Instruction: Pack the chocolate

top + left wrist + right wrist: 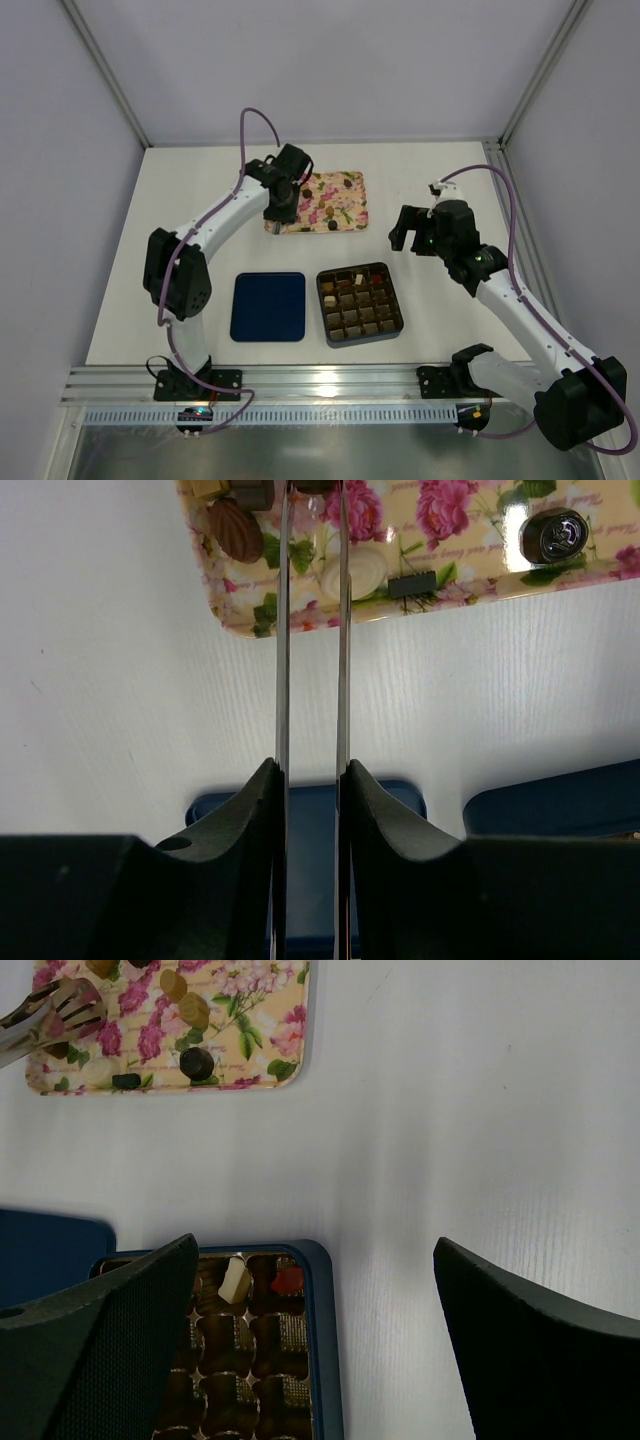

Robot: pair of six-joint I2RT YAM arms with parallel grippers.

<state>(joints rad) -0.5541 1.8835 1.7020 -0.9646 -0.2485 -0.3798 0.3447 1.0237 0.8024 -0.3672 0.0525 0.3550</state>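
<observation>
Chocolate (pixel 235 530) lay in loose pieces on the floral tray (pixel 470 515) right under the tips of the left gripper (pixel 312 490), with brown, whitish and dark ones on either side of the long thin metal tongs it held. Their arms stood a narrow slit apart. Their tips ran out of view, so I could not tell whether they pinched a piece. More pieces sat in the cells of the dark box (pixel 322 1360), below the right gripper (pixel 315 1250) toward its left side. That gripper hung spread wide and empty. A blue lid (pixel 268 306) lay on the table (pixel 440 170), nearer to me than the left gripper.
</observation>
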